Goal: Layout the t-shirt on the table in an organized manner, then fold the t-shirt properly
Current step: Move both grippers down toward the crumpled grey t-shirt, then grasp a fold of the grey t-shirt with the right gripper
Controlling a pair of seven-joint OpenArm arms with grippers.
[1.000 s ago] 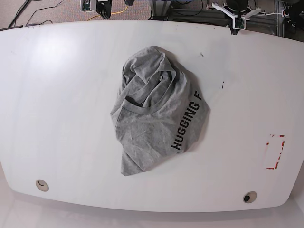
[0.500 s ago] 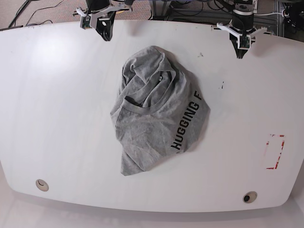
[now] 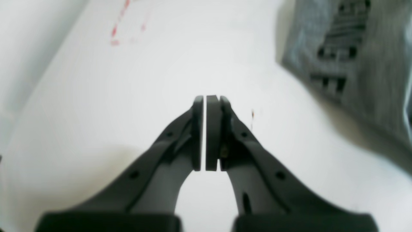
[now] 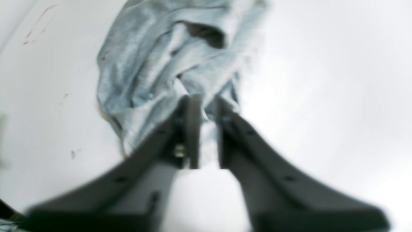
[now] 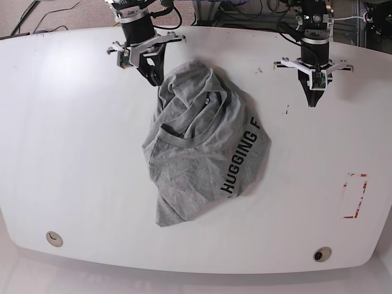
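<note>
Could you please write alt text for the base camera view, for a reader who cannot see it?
A crumpled grey t-shirt lettered "HUGGING F" lies bunched in the middle of a glossy white table. The right gripper, slightly open, hangs at its far edge; the left gripper, shut, hangs over bare table beside it.

Heather-grey t-shirt (image 5: 205, 147) with black block lettering, lying on a glossy white counter (image 5: 73, 153) flecked with small black specks. A red rectangular outline (image 5: 354, 196) marks the counter, and both claws show dark grey, nearly black
</note>
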